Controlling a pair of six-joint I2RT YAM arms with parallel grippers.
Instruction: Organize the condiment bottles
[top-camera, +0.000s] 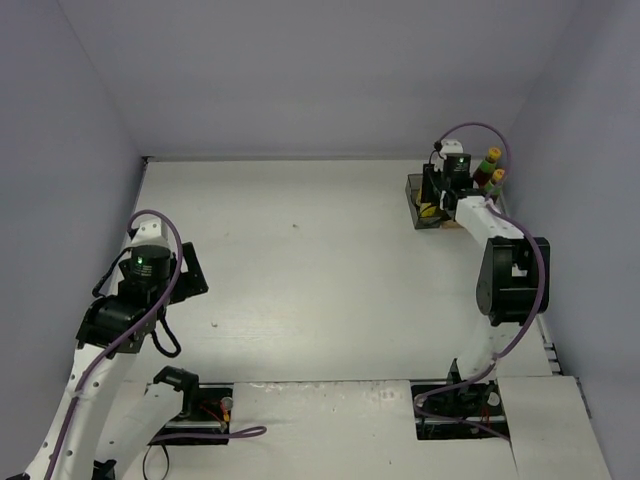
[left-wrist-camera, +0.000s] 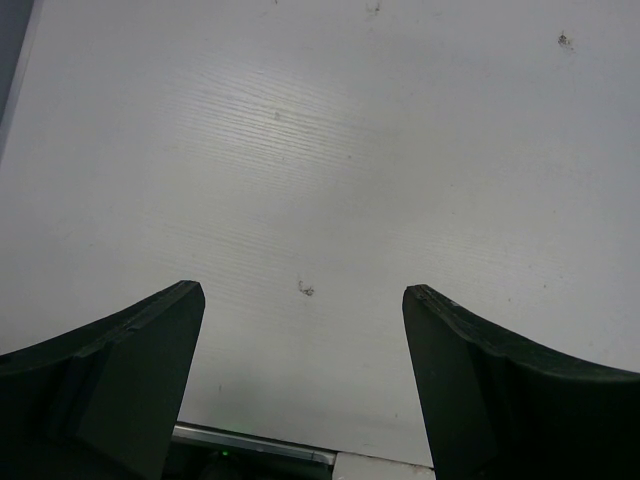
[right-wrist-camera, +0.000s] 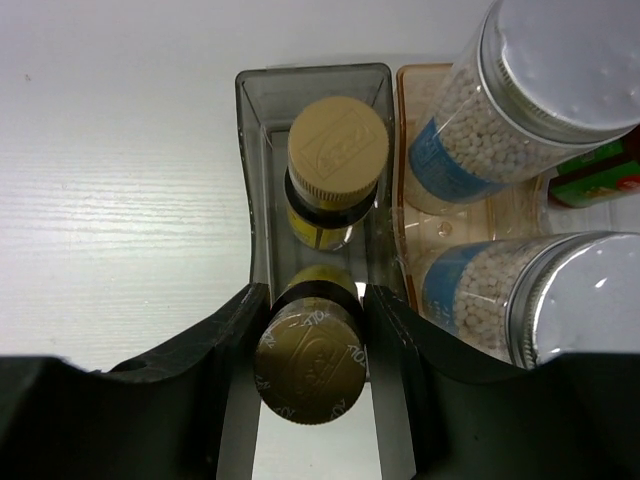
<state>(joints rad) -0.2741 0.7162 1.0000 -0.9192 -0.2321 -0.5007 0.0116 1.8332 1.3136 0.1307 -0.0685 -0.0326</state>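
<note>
Matte black, gently curved fingers of the right gripper (right-wrist-camera: 315, 298) press against the sides of a small brown glass bottle (right-wrist-camera: 308, 365), clamping it. Its round gold cap is ribbed at the edge and embossed on top. The bottle stands upright in the smoky grey translucent compartment (right-wrist-camera: 250, 150) of the tray. Just ahead of the fingertips, in the same narrow slot, stands a second brown bottle (right-wrist-camera: 337, 150) with a paler tan cap and a yellow label below it

To the gripper's right, the adjoining amber-tinted compartment (right-wrist-camera: 403, 110) holds two clear cylindrical jars packed with small white beads, each with a blue label and a smooth silver lid. The far jar (right-wrist-camera: 520, 90) is ahead of the fingertips and the near jar (right-wrist-camera: 545, 290) is level with the right finger. Farther right stand two dark bottles, a first yellow-capped bottle (top-camera: 491, 154) and a second yellow-capped bottle (top-camera: 498, 176)

The left gripper (left-wrist-camera: 302, 292) hangs with its dull black wedge-shaped fingers spread wide apart above the white table (left-wrist-camera: 300, 150), whose surface shows fine wood grain and small specks
</note>
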